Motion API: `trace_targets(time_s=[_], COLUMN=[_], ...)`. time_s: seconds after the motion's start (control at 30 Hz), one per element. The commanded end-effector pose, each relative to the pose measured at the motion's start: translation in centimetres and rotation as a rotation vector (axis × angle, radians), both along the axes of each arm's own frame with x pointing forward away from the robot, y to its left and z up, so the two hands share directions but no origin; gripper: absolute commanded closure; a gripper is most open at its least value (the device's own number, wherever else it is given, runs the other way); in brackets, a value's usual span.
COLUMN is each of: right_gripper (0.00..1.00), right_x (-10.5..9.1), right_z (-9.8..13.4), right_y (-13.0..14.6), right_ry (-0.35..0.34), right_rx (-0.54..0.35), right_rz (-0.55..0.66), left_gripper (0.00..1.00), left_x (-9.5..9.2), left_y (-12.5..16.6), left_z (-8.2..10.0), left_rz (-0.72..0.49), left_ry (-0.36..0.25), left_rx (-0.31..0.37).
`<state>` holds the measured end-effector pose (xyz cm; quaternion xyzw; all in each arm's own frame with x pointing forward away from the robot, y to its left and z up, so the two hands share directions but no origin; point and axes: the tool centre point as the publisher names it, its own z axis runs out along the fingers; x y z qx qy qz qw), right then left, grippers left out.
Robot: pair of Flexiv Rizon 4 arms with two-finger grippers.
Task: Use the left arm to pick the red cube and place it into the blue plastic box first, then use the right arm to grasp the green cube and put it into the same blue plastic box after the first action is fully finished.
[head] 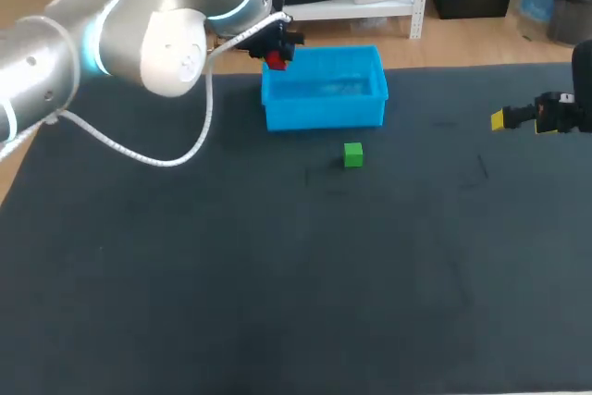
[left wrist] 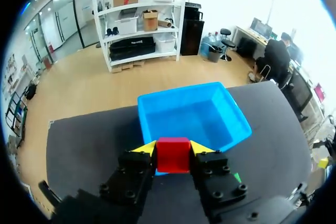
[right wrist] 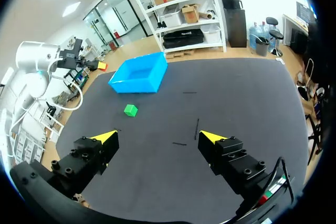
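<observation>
The left gripper [left wrist: 173, 149] pinches the red cube [left wrist: 173, 157] in its fingers over the rim of the blue plastic box [left wrist: 210, 121], not yet released. The green cube [head: 352, 154] lies untouched on the surface [head: 277, 275] near the box, and the right gripper [right wrist: 157, 137] has its fingers spread.

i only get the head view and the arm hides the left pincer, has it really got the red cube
Observer: Yes. In the left wrist view the left pincer is shut on the red cube, with a yellow tip touching it on each side.
Operator: is it over the box
Observer: Only at the edge. That view shows the cube over the near rim of the blue plastic box, with the box's bare floor just ahead of the pincer.
Operator: right pincer open? i see one tip only
Observer: Open. The right wrist view shows the right pincer with its fingers wide apart and nothing between them. The green cube lies well ahead of it.
</observation>
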<state>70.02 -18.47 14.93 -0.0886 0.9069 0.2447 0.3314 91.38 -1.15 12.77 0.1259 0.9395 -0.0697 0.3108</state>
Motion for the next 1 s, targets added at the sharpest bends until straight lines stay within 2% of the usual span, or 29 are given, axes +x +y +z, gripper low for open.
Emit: trace_targets(time_s=[0.03, 0.27, 0.53, 0.7, 1.0], right_gripper=[0.0, 0.0, 0.0, 0.0, 0.0], right_x=[0.0, 0.0, 0.0, 0.0, 0.0], right_z=[0.0, 0.0, 0.0, 0.0, 0.0], right_y=[0.0, 0.0, 0.0, 0.0, 0.0], right_ry=[0.001, 0.001, 0.001, 0.001, 0.001], right_rx=[0.0, 0.0, 0.0, 0.0, 0.0], right_rz=[0.001, 0.001, 0.001, 0.001, 0.001], left_gripper=[1.0, 1.0, 1.0, 1.0, 1.0], left_x=[2.6, 3.3, 3.4, 3.4, 3.7], left_y=[-1.0, -1.2, -1.4, -1.6, -2.1], left_z=[-1.2, -1.8, -2.0, -2.2, -3.4], left_rz=[-0.003, -0.006, -0.004, -0.006, -0.002], left_ry=[0.026, 0.044, 0.05, 0.075, 0.196], left_rx=[0.002, -0.019, -0.013, -0.005, 0.013])
